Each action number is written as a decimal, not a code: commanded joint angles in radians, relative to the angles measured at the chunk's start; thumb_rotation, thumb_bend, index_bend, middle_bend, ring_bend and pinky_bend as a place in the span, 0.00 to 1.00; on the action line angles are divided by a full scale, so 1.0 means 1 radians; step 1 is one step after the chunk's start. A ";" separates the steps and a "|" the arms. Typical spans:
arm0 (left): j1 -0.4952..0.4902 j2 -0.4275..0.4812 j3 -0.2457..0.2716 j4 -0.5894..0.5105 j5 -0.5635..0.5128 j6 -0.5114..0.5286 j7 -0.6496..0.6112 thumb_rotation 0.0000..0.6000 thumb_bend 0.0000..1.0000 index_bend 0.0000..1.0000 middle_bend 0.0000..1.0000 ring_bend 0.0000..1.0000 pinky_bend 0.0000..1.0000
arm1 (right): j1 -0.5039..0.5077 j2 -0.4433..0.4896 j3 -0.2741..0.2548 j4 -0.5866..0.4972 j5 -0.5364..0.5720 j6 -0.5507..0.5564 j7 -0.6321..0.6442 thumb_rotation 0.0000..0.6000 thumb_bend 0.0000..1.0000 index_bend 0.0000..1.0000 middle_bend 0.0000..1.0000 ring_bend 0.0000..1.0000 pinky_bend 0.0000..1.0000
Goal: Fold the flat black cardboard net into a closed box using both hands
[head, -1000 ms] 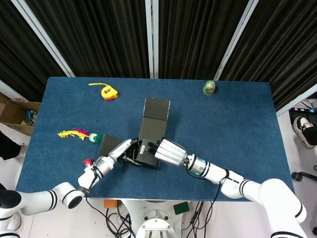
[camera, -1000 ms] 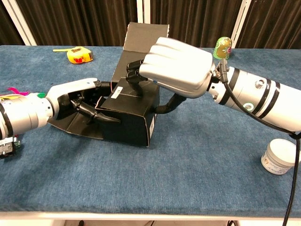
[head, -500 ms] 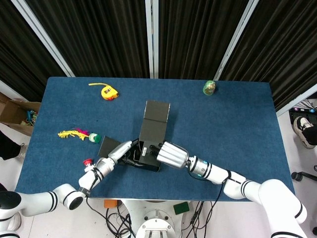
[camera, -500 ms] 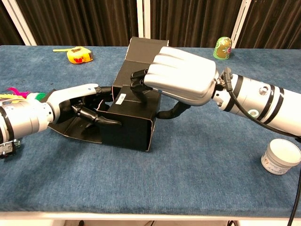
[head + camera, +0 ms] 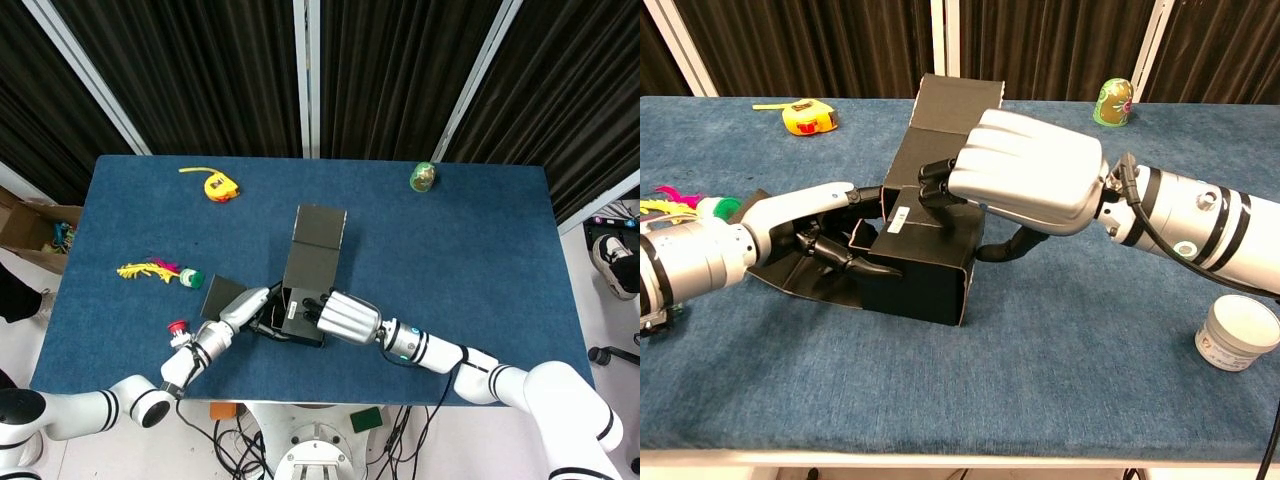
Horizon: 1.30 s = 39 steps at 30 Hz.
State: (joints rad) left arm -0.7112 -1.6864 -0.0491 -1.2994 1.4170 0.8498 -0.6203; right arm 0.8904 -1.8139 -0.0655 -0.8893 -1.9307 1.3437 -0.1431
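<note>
My right hand (image 5: 1025,180) presses its fingers onto the top panel of the half-formed black box (image 5: 925,265), near-centre on the counter (image 5: 1060,360). My left hand (image 5: 815,235) is open at the box's open left side. Risk: uneven pressure could buckle the walls or spring the lid open.

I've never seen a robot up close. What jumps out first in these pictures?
Two silver robot hands meet at a half-folded black cardboard box near the front middle of the blue table: the right robot hand presses on its top, the left robot hand reaches in at its open side. Behind, a yellow tape measure and a small green painted doll add colour.
</note>
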 commanded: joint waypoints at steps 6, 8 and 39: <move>0.000 -0.005 -0.005 -0.001 0.003 -0.001 0.005 0.65 0.00 0.09 0.20 0.48 0.80 | -0.001 0.007 -0.006 -0.015 0.000 -0.010 -0.010 1.00 0.18 0.56 0.44 0.80 1.00; 0.000 -0.006 -0.004 0.000 0.006 -0.002 0.008 0.64 0.00 0.09 0.19 0.48 0.80 | -0.002 0.008 -0.008 -0.020 -0.002 -0.010 -0.011 1.00 0.18 0.56 0.44 0.80 1.00; 0.012 -0.010 0.002 0.002 0.025 0.007 0.015 0.55 0.00 0.04 0.15 0.48 0.80 | 0.006 0.006 -0.012 -0.056 0.006 -0.069 -0.044 1.00 0.18 0.54 0.44 0.80 1.00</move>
State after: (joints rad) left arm -0.6992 -1.6959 -0.0468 -1.2972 1.4418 0.8569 -0.6048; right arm 0.8971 -1.8080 -0.0771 -0.9452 -1.9250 1.2750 -0.1862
